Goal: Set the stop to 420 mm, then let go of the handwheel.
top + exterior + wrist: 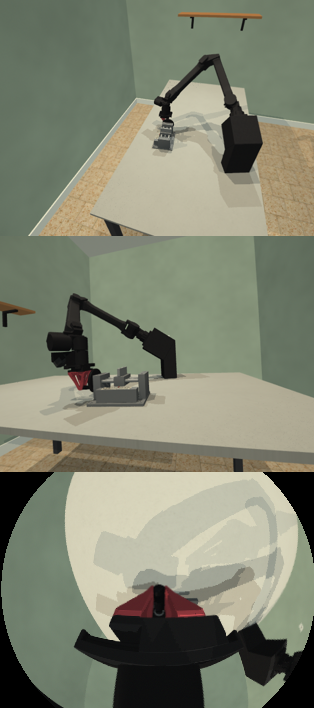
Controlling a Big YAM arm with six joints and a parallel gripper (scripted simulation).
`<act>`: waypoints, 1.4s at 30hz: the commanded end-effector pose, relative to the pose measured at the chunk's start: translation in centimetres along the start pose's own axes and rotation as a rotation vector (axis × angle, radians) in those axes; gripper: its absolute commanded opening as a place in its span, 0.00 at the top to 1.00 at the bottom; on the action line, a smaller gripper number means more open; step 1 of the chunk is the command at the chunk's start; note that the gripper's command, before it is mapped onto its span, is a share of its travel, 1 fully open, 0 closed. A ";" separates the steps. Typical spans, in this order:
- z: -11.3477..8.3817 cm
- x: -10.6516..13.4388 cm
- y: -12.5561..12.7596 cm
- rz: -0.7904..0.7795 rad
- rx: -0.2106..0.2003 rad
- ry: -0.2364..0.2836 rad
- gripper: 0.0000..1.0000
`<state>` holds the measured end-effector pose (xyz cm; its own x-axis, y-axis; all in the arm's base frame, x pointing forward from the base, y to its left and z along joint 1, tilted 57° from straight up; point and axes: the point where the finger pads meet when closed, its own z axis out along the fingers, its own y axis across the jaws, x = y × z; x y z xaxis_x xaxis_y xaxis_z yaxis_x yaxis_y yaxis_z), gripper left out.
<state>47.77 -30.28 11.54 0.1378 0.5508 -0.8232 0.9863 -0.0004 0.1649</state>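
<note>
Out at the left of the exterior view, the gripper (163,119) (80,389) (159,589) points down, its red fingers clenched on the dark handle (86,387) (159,600) of the handwheel (168,122) (94,380). Right beside that wheel comes the grey frame (164,143) (143,386), sitting on the surface (177,182) (202,413). And there's the stop (166,130) (122,371), upright on the rods between the end plates, above a scale too small to read. Farther right, well apart, stands the arm's black pedestal (240,155) (169,365).
</note>
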 end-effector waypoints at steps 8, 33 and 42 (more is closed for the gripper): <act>1.8 0.1 -0.8 -0.003 0.003 0.004 0.94; 1.9 -0.7 -2.8 0.010 -0.004 -0.007 0.94; 1.9 -0.8 -3.1 0.013 -0.004 -0.007 0.94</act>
<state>46.24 -31.18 10.67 0.1418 0.5543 -0.8201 0.9828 0.0200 0.1834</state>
